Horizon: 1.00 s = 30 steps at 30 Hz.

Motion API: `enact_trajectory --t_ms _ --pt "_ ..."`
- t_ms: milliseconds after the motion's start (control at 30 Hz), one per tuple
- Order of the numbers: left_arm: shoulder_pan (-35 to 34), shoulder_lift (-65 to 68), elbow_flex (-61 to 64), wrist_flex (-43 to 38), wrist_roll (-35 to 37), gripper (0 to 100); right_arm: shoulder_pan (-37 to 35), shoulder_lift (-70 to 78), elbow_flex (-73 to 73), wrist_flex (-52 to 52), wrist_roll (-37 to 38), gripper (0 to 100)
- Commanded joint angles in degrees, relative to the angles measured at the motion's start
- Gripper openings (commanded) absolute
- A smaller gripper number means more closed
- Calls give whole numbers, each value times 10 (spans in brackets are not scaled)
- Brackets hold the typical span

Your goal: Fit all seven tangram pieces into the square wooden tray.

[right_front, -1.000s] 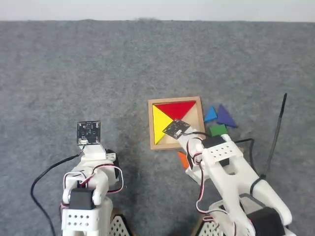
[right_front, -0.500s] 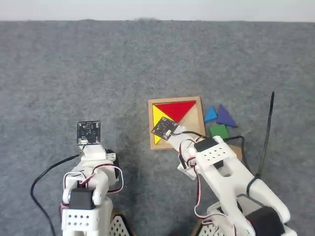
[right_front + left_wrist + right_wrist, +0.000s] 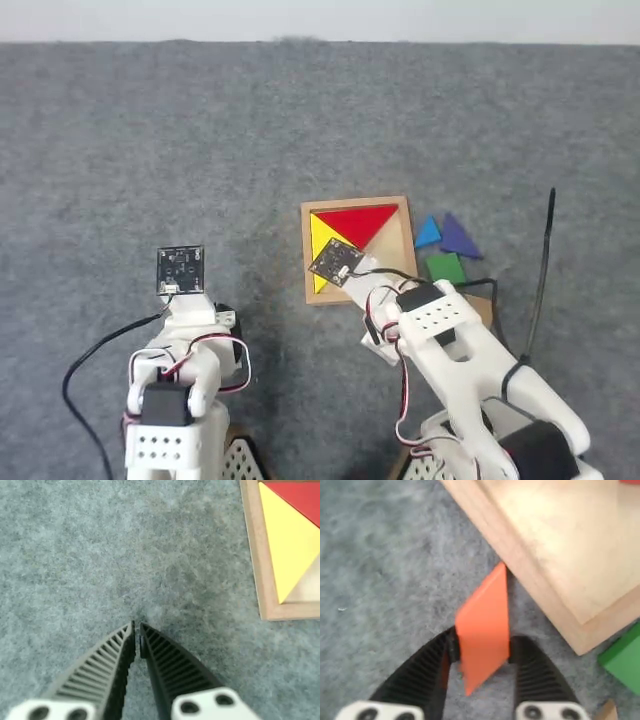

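**Surface.** The grey carpet (image 3: 150,150) covers the whole table.

**Arms.** The right arm (image 3: 470,360) reaches from the near right, its wrist above the near-left part of the tray. A second ago the wrist stood further right, and the orange piece lay in view on the carpet just near of the tray. The arm then swung left and covered that spot, and over the last half second it has barely moved. The left arm (image 3: 180,370) is parked at the near left, well apart from the work and unchanged.

**Tray.** The square wooden tray (image 3: 355,201) sits right of centre. The red triangle (image 3: 358,220) fills its far section and the yellow triangle (image 3: 320,240) its left. The rest of the floor is bare wood.

**Loose pieces.** The purple triangle (image 3: 458,237), green square (image 3: 443,266) and blue triangle (image 3: 428,233) lie close together on the carpet just right of the tray and have not been disturbed.

**Tools.** The right gripper (image 3: 484,642) pinches the orange piece (image 3: 484,635) across its width. The piece's far tip is at the outer face of the tray's near rim (image 3: 520,575), so it is outside the tray. Whether it is clear of the carpet cannot be told. The left gripper (image 3: 136,627) has its fingers pressed together on nothing, above bare carpet left of the tray.

**Assessment.** Two pieces are seated. The leftward swing appears to be a reach for the orange piece by the near rim. The piece must clear that rim before it can be seated.
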Motion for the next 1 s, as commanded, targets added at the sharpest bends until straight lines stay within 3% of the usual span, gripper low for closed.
enact_trajectory --t_ms 0,133,367,533,700,967 --pt "-4 -11 -7 3 -9 14 -7 -21 0 -7 2 7" --pt "-4 -11 -7 3 -9 14 3 -26 -15 6 1 7" --pt "-4 -11 -7 3 -9 14 48 -67 -125 149 0 7" --pt "-4 -11 -7 3 -9 14 44 -126 -149 140 -4 9" --pt "-4 -11 -7 3 -9 14 48 -79 -193 95 -105 9" --pt "-4 -11 -7 3 -9 14 90 165 -395 72 -316 9"
